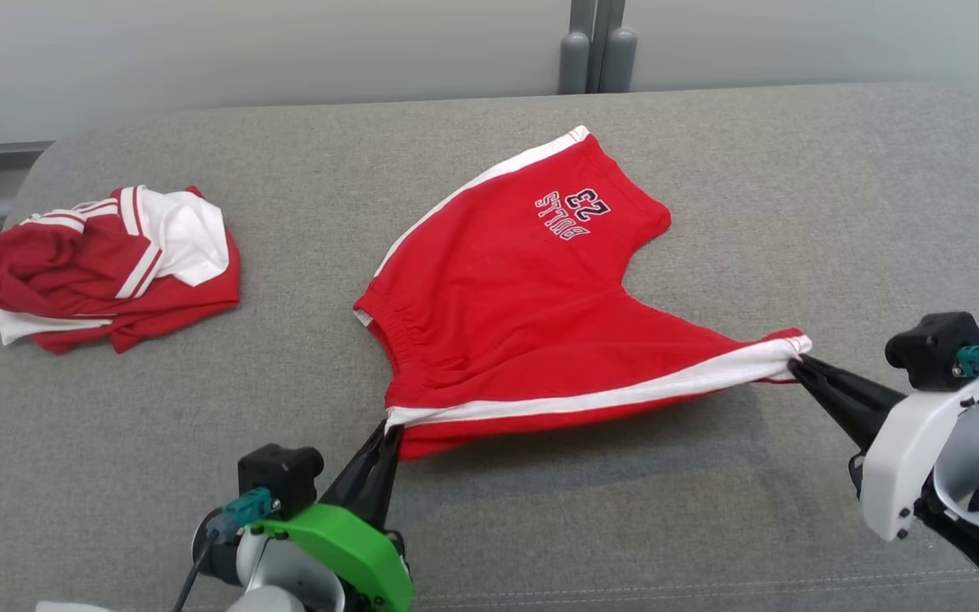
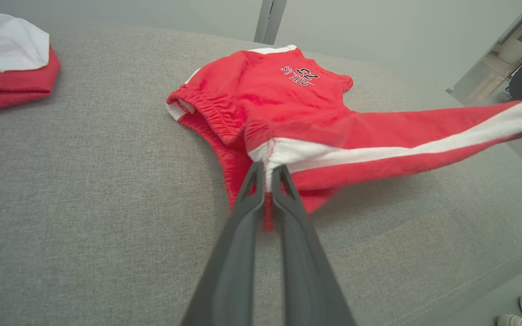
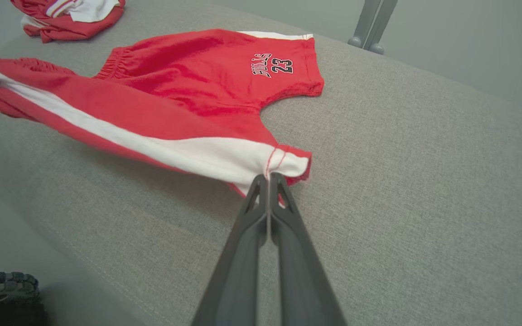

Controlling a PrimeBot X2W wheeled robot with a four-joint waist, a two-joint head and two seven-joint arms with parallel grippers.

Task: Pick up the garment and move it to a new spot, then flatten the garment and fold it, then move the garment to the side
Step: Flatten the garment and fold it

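Garment half rests on the grey cushion, near edge lifted taut. Left gripper pinches its waistband corner, right gripper its hem corner. Risk: thin holds may slip under tension, bunching the cloth.

Setting: indoor test room, lab or office by its look. I worked at a broad grey fabric-covered surface. Behind it I noted a bare pale wall, grey metal posts and a glass partition.
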